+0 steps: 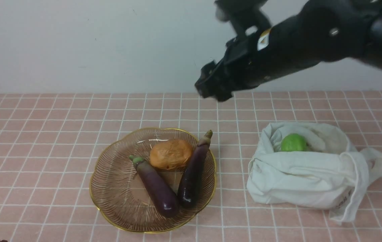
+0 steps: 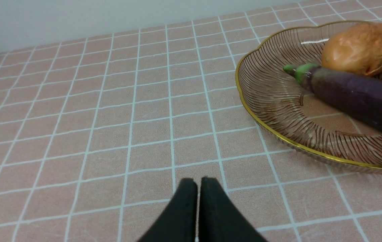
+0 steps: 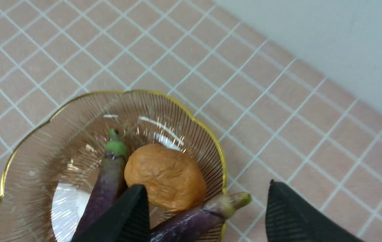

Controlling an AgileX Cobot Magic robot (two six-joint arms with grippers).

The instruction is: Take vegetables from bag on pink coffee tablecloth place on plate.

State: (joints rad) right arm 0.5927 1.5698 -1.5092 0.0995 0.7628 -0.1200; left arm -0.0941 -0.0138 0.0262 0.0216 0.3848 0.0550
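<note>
The dark purple eggplant with the olive stem cap (image 1: 192, 174) lies in the ribbed glass plate (image 1: 110, 148), its cap over the plate's far right rim. It also shows in the right wrist view (image 3: 204, 216). The off-white bag (image 1: 305, 178) sits to the right on the pink checked tablecloth (image 1: 43, 134), mouth open. My right gripper (image 1: 211, 90) hangs high over the plate's far right edge, open and empty (image 3: 207, 185). My left gripper (image 2: 194, 181) is shut and empty, low over the cloth to the left of the plate (image 2: 278, 111).
The plate also holds a purple eggplant with a bright green cap (image 1: 155, 186) and a brown round potato (image 1: 170, 154). A green round fruit (image 1: 293, 142) lies inside the bag. A pale wall stands behind the table.
</note>
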